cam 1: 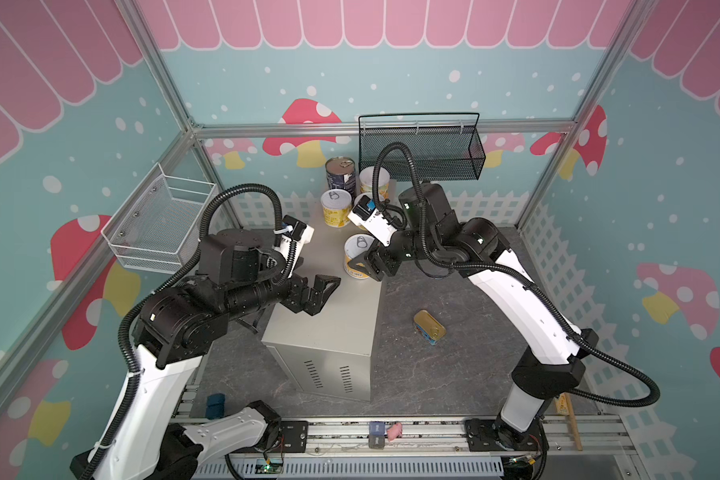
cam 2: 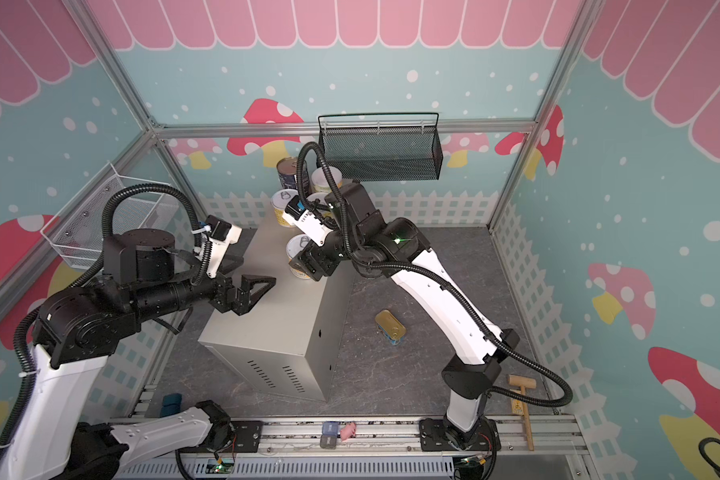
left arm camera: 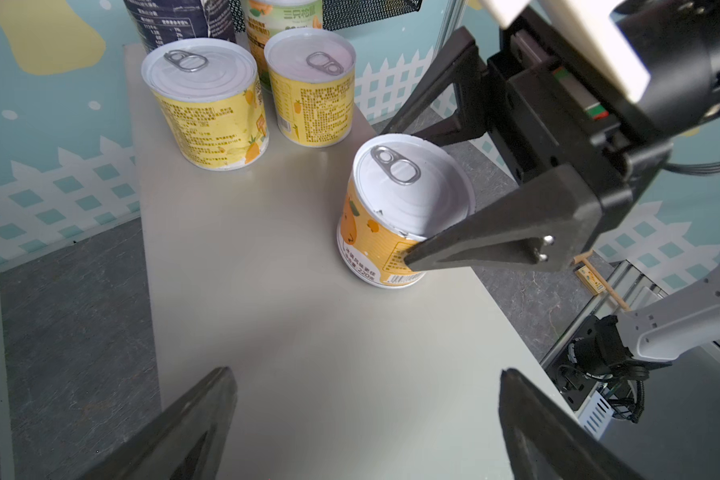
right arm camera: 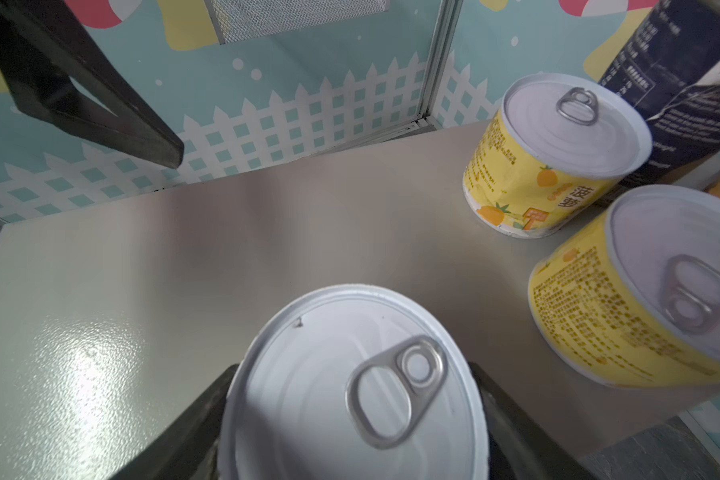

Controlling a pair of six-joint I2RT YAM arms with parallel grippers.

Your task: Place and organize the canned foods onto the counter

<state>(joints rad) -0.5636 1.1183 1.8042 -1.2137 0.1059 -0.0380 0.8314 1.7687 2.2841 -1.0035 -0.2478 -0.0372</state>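
On counter (cam 1: 341,328) — yellow can (left arm camera: 371,232) inside right gripper (left arm camera: 400,195), grip unclear; left gripper (cam 1: 327,295) wide.

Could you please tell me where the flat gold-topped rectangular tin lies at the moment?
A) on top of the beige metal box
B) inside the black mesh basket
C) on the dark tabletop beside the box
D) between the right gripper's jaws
C: in both top views the gold-topped tin lies flat on the dark tabletop, off to the side of the beige metal box and apart from it.
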